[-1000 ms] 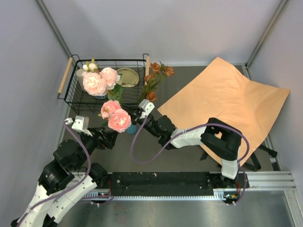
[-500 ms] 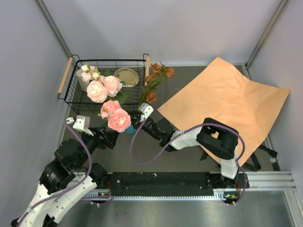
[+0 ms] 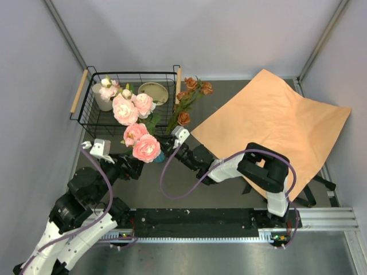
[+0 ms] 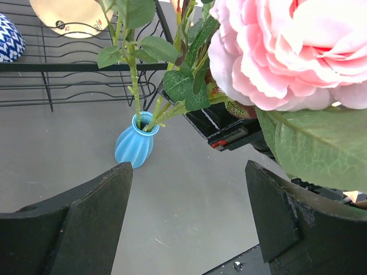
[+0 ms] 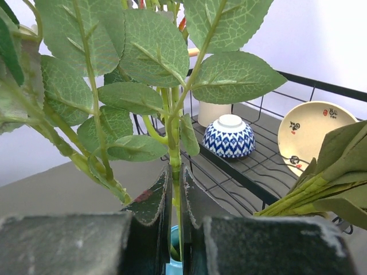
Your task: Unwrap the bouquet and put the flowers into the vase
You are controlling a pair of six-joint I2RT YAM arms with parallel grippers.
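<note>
Table layout
Centre: vase (image 4: pixel 133 148) holds flowers (image 3: pixel 146 148), just before basket (image 3: pixel 133 73) with bowl (image 5: pixel 229 137) and plate (image 5: pixel 312 132); paper (image 3: pixel 269 114) at right.

Black wire basket (image 3: pixel 137 73) holding cream plate (image 3: pixel 156 93), blue-and-white bowl (image 5: pixel 229 137), beige cup (image 5: pixel 212 114)

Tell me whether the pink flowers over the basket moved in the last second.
Yes. The pink flowers shifted right, toward the right handle of the basket.
</note>
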